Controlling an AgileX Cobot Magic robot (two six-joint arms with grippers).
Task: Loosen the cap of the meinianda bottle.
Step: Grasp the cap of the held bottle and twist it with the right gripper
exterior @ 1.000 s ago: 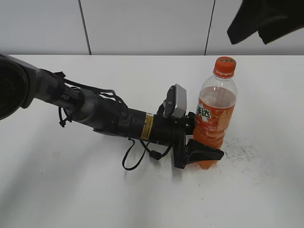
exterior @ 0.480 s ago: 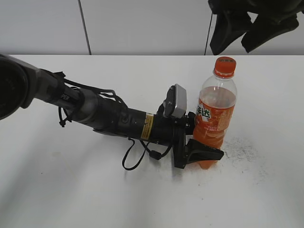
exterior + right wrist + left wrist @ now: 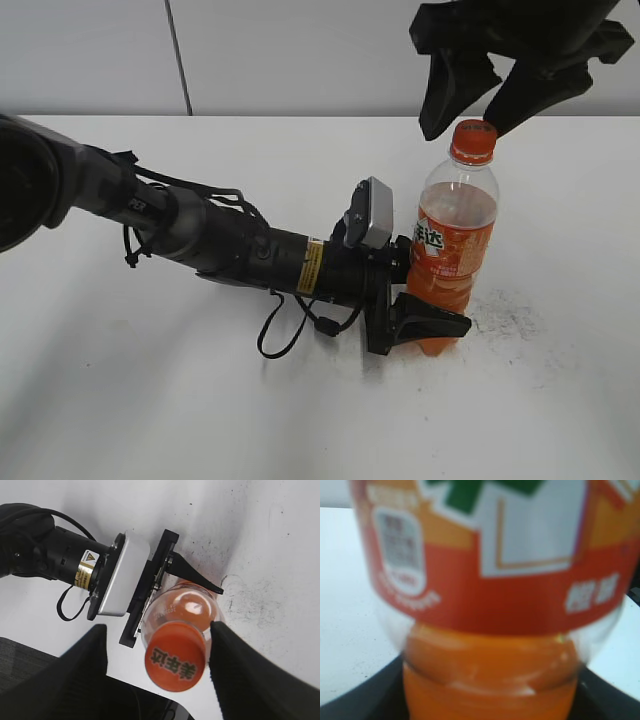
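The meinianda bottle (image 3: 452, 250) stands upright on the white table, holding orange drink, with an orange label. Its orange cap (image 3: 473, 140) is on the neck. My left gripper (image 3: 415, 320) is shut on the bottle's lower body; in the left wrist view the bottle (image 3: 490, 605) fills the frame, blurred. My right gripper (image 3: 470, 100) is open, just above the cap, one finger on each side. In the right wrist view the cap (image 3: 176, 656) sits between the two open fingers (image 3: 159, 677) with gaps on both sides.
The white table (image 3: 150, 400) has dark scuff marks (image 3: 510, 315) right of the bottle. The left arm (image 3: 220, 245) lies low across the table from the left, with a loose cable loop (image 3: 285, 330). A grey wall stands behind.
My right gripper has come down from the top right and moved left until it is over the cap. The left arm and the bottle have not moved.
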